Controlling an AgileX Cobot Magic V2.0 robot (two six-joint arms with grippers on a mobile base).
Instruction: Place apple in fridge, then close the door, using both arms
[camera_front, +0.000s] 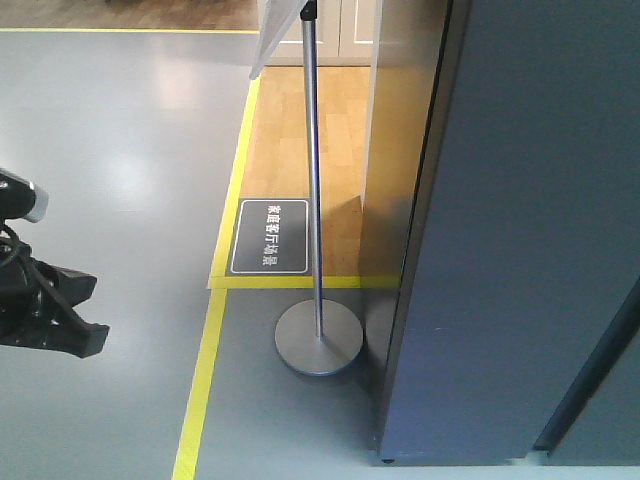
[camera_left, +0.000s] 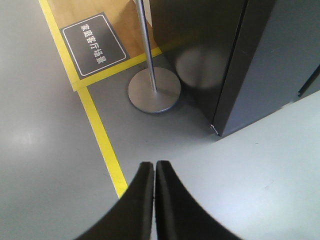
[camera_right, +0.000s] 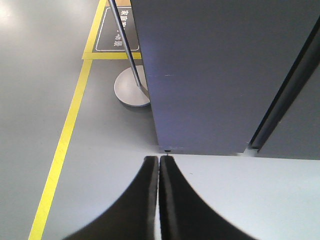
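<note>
Glossy grey floor, with soft window glare across it. Yellow tape lines bordering a strip of light wood flooring. Dark floor sign with white Chinese characters, lying on the wood just inside the tape corner. Metal pole upright on a round grey base. White cabinet doors at the far end.

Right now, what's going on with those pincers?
Left pincer shut, empty. Right pincer shut, empty. No apple in view. Fridge dead ahead, sign stand beside it.
</note>
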